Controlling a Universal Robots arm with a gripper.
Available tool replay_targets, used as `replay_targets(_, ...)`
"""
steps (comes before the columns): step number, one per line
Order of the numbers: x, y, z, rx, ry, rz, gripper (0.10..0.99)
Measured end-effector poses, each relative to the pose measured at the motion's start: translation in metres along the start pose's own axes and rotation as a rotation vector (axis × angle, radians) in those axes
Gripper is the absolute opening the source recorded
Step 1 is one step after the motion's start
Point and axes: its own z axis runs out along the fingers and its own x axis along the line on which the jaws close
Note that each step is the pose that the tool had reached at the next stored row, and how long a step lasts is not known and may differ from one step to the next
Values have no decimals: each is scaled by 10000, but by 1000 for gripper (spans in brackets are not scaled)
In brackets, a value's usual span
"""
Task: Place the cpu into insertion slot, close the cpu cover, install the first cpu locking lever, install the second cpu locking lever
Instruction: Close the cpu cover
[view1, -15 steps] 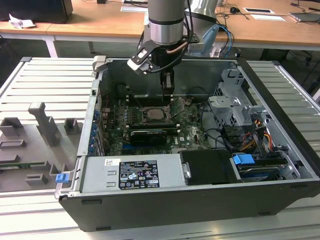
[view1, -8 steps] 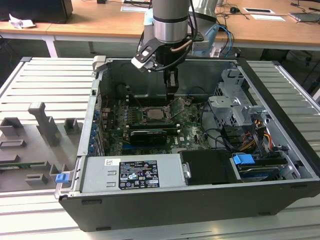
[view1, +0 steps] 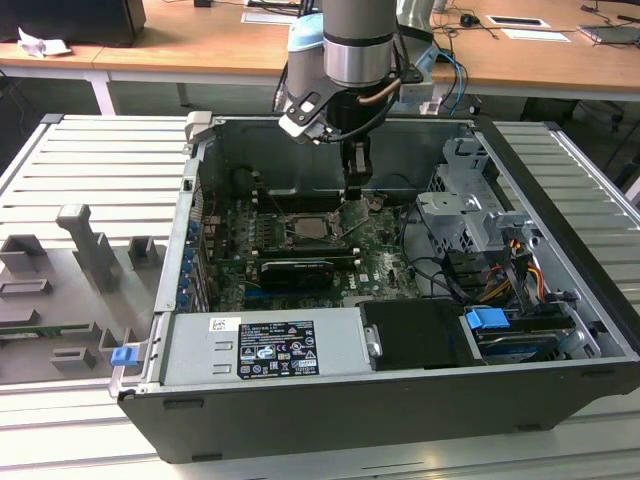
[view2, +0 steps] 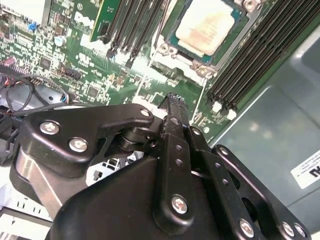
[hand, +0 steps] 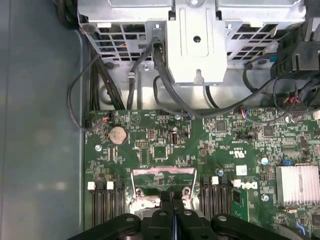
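Second wrist view cuts the cpu (view2: 207, 25) off at the frame edge. Its pale, matte metal top sits flat in the insertion slot (view1: 318, 228), with the silvery cpu cover (view2: 192, 56) open beside it. I can make out one of the locking levers. Long black memory slots (view2: 255, 55) run alongside on the green circuit board (hand: 165, 145). The jaws are clenched with nothing between them, black fingertips (view2: 175, 112) just beside the socket's corner. Whether they touch it, I cannot tell.

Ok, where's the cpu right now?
In the second wrist view the cpu sits in the insertion slot, between two banks of memory slots, ahead of the gripper.
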Motion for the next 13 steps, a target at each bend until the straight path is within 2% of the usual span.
replay_targets(8, 5, 155, 15, 0, -5, 0, 106)
replay_targets(11, 8, 249, 25, -1, -18, -1, 106)
replay_targets(13, 9, 280, 29, -1, -18, -2, 106)
